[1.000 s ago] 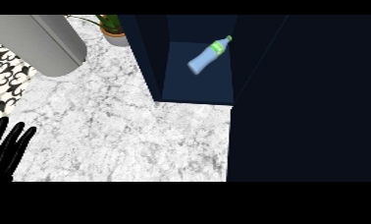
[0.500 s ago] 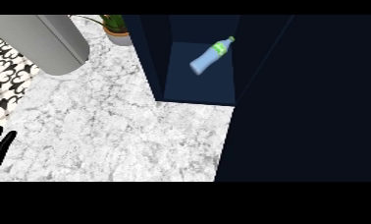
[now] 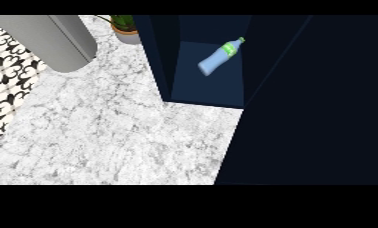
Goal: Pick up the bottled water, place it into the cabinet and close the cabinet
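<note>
Your left hand is no longer showing, nor is the right hand, so I cannot tell their grip. The bottled water (image 3: 220,57) is lying inside the cabinet (image 3: 214,89), probably light, slick plastic; take its mid-body.

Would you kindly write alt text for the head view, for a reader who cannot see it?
A bottled water lies tilted inside an open dark blue cabinet on a white marble counter. A potted plant and a grey cylinder stand at upper left; neither hand shows.
</note>
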`<act>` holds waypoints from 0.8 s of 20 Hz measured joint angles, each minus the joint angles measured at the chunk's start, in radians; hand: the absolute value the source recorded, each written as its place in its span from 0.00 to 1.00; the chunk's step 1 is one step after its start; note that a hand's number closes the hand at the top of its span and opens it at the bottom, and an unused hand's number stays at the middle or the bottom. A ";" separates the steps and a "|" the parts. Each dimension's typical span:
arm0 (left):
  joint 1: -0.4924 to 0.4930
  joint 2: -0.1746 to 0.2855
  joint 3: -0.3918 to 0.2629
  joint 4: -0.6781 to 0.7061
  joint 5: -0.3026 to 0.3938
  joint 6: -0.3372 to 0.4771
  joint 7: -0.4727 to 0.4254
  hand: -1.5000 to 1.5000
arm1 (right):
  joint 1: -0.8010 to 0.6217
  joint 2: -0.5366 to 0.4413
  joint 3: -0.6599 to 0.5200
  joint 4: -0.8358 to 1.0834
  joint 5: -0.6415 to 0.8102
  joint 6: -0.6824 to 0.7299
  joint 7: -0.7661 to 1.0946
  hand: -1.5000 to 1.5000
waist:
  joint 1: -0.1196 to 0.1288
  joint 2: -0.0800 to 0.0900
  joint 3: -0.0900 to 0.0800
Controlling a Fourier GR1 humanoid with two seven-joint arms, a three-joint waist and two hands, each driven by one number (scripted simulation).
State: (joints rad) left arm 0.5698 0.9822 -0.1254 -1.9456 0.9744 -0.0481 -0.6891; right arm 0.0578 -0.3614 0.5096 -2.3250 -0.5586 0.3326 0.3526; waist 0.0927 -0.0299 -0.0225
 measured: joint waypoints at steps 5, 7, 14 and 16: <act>0.029 0.013 0.034 0.013 0.015 -0.045 -0.014 0.00 | -0.117 0.068 0.026 0.013 0.061 -0.075 0.081 1.00 | 0.019 0.005 0.002; 0.036 0.020 0.051 0.018 0.020 -0.065 -0.022 0.00 | -0.169 0.095 0.032 0.033 0.072 -0.091 0.116 1.00 | 0.028 0.010 0.003; 0.067 0.050 0.108 0.048 0.043 -0.155 -0.037 0.00 | -0.421 0.240 0.084 0.198 0.001 -0.146 0.274 1.00 | 0.059 0.024 0.009; 0.079 0.053 0.128 0.057 0.052 -0.175 -0.043 0.00 | -0.527 0.286 0.103 0.246 -0.042 -0.181 0.304 1.00 | 0.057 0.027 0.011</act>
State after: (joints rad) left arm 0.6484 1.0350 0.0021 -1.8886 1.0265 -0.2229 -0.7322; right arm -0.4689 -0.0756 0.6126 -2.0788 -0.6010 0.1518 0.6563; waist 0.1494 -0.0033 -0.0110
